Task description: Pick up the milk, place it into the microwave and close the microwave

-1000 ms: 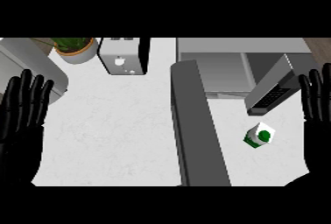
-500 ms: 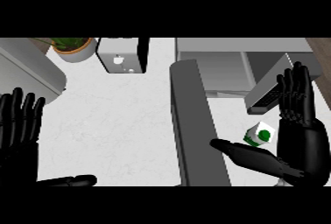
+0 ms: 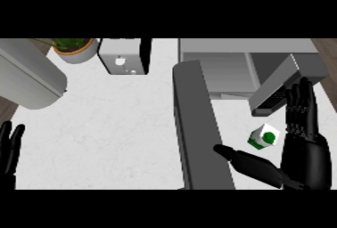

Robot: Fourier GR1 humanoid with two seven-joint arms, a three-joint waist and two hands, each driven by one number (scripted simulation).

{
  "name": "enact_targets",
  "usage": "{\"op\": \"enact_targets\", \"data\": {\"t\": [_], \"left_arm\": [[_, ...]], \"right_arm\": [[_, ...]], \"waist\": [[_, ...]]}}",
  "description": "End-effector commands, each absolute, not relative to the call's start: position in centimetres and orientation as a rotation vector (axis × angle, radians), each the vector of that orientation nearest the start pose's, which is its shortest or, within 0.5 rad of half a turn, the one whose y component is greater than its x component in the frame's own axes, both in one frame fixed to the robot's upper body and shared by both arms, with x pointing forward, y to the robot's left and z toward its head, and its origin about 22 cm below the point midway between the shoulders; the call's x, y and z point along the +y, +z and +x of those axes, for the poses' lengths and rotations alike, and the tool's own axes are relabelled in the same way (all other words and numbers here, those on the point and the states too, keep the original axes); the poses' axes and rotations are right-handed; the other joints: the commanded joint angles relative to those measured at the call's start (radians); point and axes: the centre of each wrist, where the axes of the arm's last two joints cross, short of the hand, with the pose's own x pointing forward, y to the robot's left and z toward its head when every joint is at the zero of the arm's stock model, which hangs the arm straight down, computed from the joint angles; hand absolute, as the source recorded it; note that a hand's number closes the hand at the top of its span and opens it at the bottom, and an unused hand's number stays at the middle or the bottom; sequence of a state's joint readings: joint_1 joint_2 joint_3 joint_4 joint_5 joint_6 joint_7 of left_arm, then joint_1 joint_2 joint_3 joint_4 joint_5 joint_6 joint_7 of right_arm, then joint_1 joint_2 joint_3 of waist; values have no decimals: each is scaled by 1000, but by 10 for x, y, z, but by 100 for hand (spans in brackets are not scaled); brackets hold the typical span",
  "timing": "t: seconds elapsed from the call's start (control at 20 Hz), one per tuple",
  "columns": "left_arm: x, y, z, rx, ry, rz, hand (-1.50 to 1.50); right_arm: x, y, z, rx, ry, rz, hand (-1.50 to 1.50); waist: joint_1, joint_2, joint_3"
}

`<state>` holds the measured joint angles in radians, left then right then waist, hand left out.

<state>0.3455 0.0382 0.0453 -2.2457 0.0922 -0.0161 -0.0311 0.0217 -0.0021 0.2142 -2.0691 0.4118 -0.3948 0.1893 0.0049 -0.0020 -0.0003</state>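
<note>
A small white and green milk carton point(image 3: 264, 136) stands on the counter in front of the microwave point(image 3: 247, 67), whose door point(image 3: 199, 124) swings open toward me. My right hand point(image 3: 304, 142) is open just right of the carton, fingers straight and pointing away, thumb point(image 3: 250, 163) stretched out below the carton. The carton sits in the gap between thumb and fingers, apart from both. My left hand point(image 3: 9, 149) shows only at the lower left edge, open with fingers up.
A potted plant point(image 3: 74, 48) and a toaster point(image 3: 124, 55) stand at the back left. A grey rounded appliance point(image 3: 30, 78) lies along the left edge. A dark keypad panel point(image 3: 280, 93) sits right of the microwave opening.
My right hand has shifted a little further in around the milk carton. The left hand has slid down and left, mostly out of the view.
</note>
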Motion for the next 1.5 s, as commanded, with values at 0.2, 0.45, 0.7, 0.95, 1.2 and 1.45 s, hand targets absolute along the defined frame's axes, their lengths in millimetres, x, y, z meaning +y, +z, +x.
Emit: {"op": "enact_targets", "data": {"t": [0.2,0.45,0.7,0.95,1.2,1.45], "left_arm": [[287,91,120,-1951,96,89,-150],[286,115,100,-1978,73,140,-150],[281,103,95,-1938,84,130,-150],[294,118,94,-1944,95,98,-150],[294,121,66,-1949,83,114,-150],[306,115,78,-1957,74,91,-150]], "right_arm": [[-197,79,184,-1860,-91,-463,-150],[-211,61,211,-1839,-117,-475,-150],[-219,8,199,-1774,-163,-492,-150],[-241,-9,205,-1747,-208,-544,-150],[-273,-22,200,-1708,-219,-596,-150],[-276,-65,198,-1688,-230,-575,-150]], "waist": [[-2,0,0],[1,1,1],[0,1,1],[-1,1,1],[4,0,1],[2,1,1]]}}
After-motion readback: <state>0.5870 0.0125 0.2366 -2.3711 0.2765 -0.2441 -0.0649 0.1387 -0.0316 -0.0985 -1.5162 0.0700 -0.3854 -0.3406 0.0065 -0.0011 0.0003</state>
